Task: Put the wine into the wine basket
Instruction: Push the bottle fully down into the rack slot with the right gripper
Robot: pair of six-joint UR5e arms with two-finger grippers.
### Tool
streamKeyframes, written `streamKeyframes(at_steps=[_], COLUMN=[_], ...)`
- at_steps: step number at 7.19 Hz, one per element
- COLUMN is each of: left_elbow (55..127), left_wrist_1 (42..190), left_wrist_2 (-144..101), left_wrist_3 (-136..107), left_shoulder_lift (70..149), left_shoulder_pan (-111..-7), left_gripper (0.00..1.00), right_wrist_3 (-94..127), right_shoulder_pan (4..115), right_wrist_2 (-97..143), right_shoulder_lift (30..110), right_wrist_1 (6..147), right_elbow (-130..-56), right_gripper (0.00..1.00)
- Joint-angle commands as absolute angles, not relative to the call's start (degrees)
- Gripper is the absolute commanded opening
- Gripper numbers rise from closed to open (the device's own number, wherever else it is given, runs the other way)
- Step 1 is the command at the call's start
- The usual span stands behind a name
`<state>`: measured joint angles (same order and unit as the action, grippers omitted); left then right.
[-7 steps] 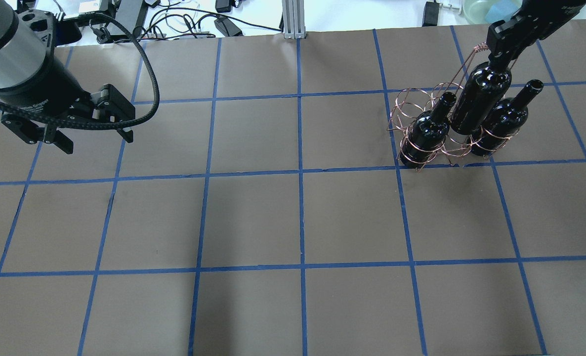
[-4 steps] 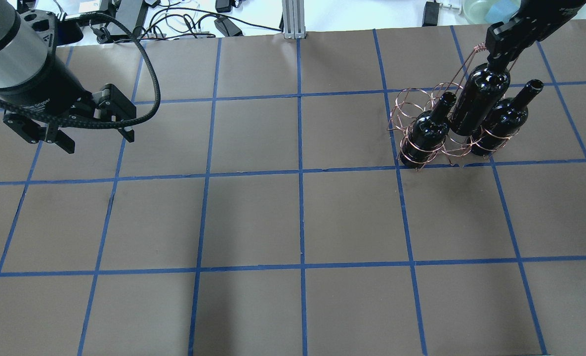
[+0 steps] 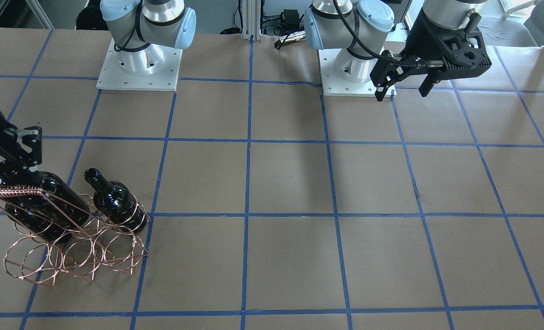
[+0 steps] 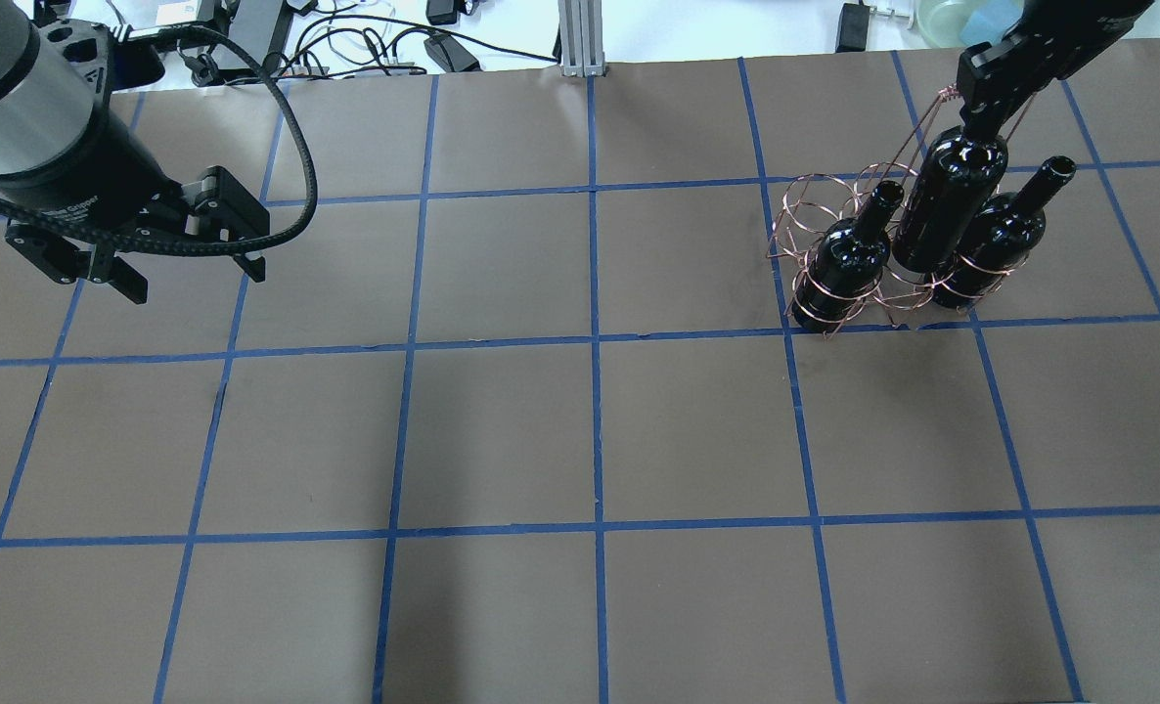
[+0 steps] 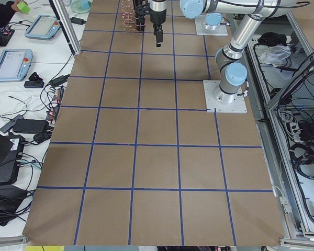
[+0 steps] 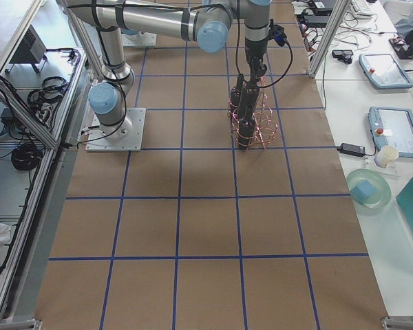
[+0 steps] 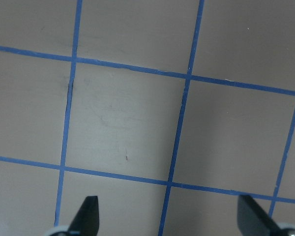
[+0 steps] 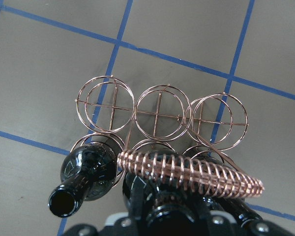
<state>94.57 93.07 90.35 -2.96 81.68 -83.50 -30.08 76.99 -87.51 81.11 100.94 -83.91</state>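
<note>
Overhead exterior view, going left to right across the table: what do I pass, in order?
Open left gripper → empty end rings of the rose-gold wire wine basket → near-black glass bottle seated in the basket → raised near-black wine bottle held at its neck by the right gripper → second seated near-black bottle.

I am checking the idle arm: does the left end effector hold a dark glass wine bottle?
No, the left end effector stands open, with only the brown blue-taped table showing between its fingertips.
</note>
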Motion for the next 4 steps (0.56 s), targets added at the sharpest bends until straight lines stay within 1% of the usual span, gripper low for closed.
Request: streamKeyframes(at_steps=[1,4], left_elbow=[94.6,94.6], left_wrist_1=[93.2,93.2], left_wrist_2=[90.4,90.4], left_wrist_3=[-2.9,-2.8], left_shoulder_lift=[81.7,81.6], left_shoulder_pan=[-83.5,-83.5], left_gripper=[1.0,1.0], right_wrist_3=[-29.7,-30.4], right_shoulder_pan=[77.0,77.0], right_wrist_2=[-87.6,-86.9], right_shoulder_lift=[81.0,80.7], right_wrist_1=[101.2,103.9], right_elbow=[-85.3,-88.1], right_gripper=[0.0,0.0])
